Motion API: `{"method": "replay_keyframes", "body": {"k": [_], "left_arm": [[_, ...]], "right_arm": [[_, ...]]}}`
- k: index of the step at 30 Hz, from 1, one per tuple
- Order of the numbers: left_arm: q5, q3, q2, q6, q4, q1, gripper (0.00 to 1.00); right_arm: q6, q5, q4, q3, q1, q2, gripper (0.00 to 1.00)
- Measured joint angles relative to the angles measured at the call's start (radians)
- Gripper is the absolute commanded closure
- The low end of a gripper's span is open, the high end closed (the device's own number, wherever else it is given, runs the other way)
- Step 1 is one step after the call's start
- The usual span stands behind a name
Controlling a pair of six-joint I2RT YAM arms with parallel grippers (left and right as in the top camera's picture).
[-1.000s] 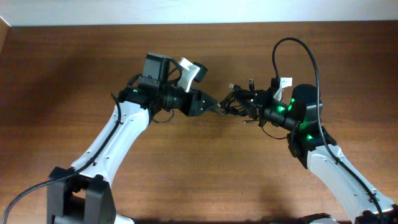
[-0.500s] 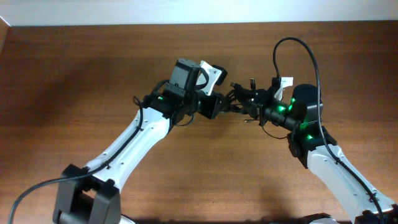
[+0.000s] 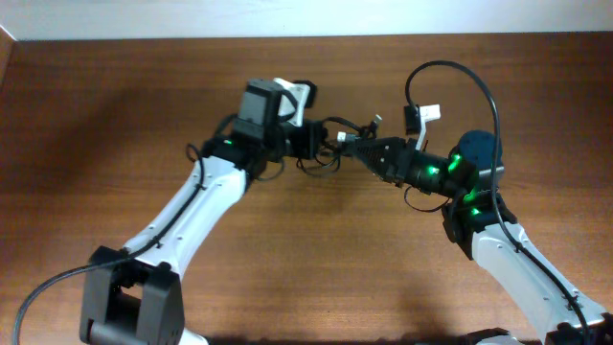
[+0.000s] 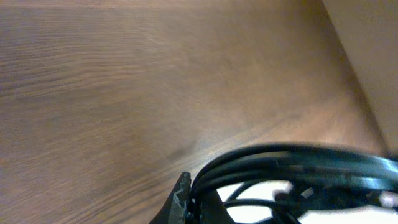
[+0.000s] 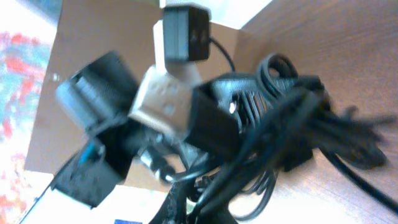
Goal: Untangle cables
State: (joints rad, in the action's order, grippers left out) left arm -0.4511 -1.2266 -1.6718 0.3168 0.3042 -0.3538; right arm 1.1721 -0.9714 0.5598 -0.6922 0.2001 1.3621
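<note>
Cables [image 3: 330,146]: one knotted bundle.
Left gripper [image 3: 316,144]: closed on cables; front seen from right wrist.
Right gripper [image 3: 350,145]: closed on cables.

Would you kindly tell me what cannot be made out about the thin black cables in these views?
Overhead: the thin black cables are too small to count strands or trace the knot.
Left wrist: they are blurred and cut off by the bottom edge; the left fingers barely show.
Right wrist: motion blur smears them into one dark mass.
</note>
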Motion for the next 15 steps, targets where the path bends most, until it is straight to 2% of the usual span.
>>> {"method": "replay_keyframes", "body": {"k": [6,10,12,15], "left_arm": [[-0.133,0.0,-0.001,0.052,-0.023,0.082,1.0],[-0.201,0.006,-0.006,0.074,-0.106,0.121,1.0],[-0.257,0.01,-0.006,0.098,-0.133,0.154,1.0],[-0.317,0.017,-0.008,0.134,-0.173,0.248,1.0]], "right_arm": [[-0.153,-0.04,-0.064,-0.001,0.001,0.0,0.94],[-0.289,0.006,-0.357,-0.021,0.0,-0.005,0.94],[-0.34,0.076,-0.488,-0.03,0.001,-0.005,0.88],[-0.389,0.152,-0.602,-0.019,0.002,-0.007,0.59]]}}
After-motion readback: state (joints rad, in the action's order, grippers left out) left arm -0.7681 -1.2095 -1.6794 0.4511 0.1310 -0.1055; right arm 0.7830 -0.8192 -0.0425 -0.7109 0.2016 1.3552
